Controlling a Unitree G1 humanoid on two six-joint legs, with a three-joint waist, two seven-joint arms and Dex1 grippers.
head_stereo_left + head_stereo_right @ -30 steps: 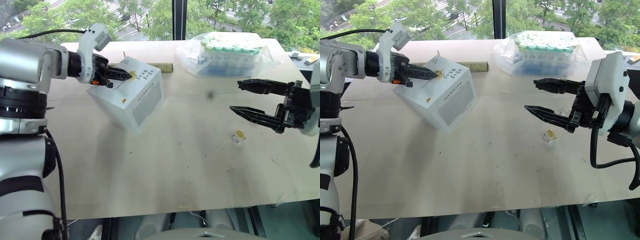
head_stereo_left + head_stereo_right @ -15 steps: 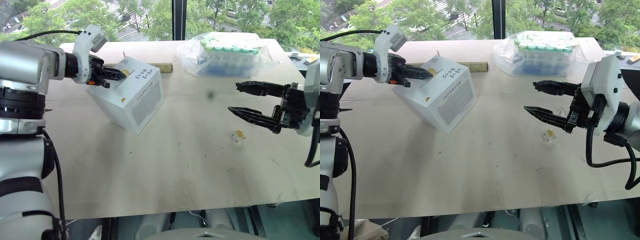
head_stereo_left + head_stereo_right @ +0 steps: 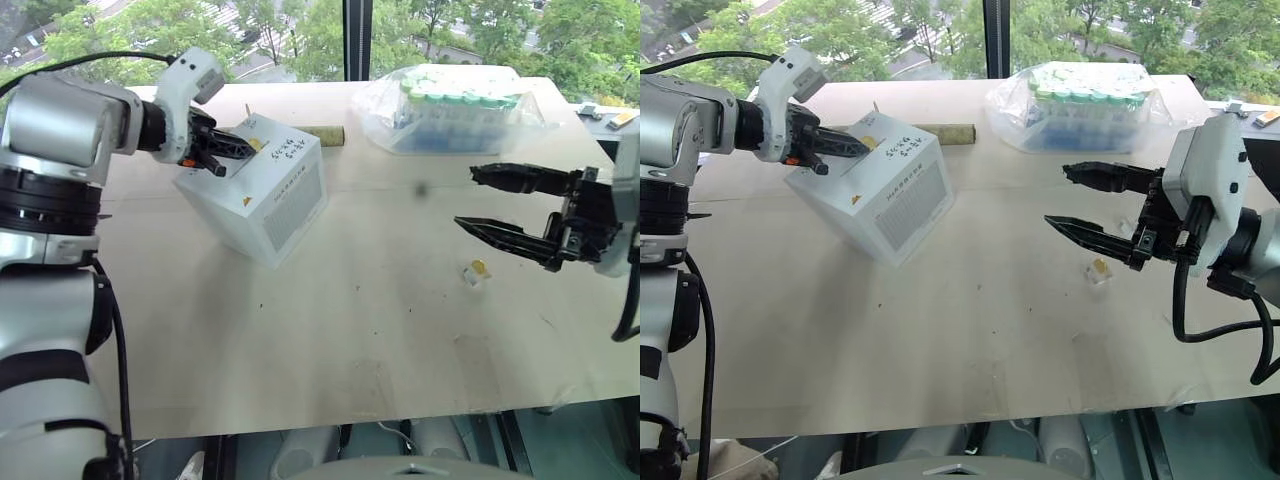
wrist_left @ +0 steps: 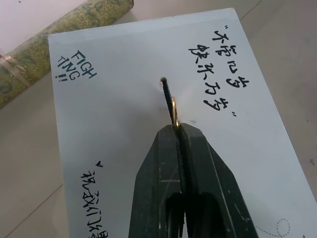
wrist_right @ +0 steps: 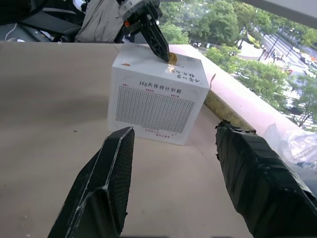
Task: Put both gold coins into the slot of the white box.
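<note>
White box (image 3: pixel 262 195) sits on the table (image 3: pixel 350 330) at its far left, tilted, top face handwritten in black. Left gripper (image 4: pixel 176 127) over that face, fingers pressed together on a gold coin (image 4: pixel 174 112) held edge-on; the coin's leading edge sits at the near end of the slot (image 4: pixel 165 89), partly in as far as the wrist view lets me judge. Same coin shows as a gold spot at the fingertips on the box top in the right wrist view.

Right gripper (image 3: pixel 492 202) hangs above the table's right side, well apart from the box, jaws spread wide with nothing between them. Second gold coin (image 3: pixel 480 267) lies on the table below and just beside that gripper, resting on a small clear holder (image 3: pixel 470 277).

Behind the box, a green-gold patterned roll (image 3: pixel 322 132) lies flat. Clear bag of green-capped tubes (image 3: pixel 455 105) at the far edge, towards the right.
</note>
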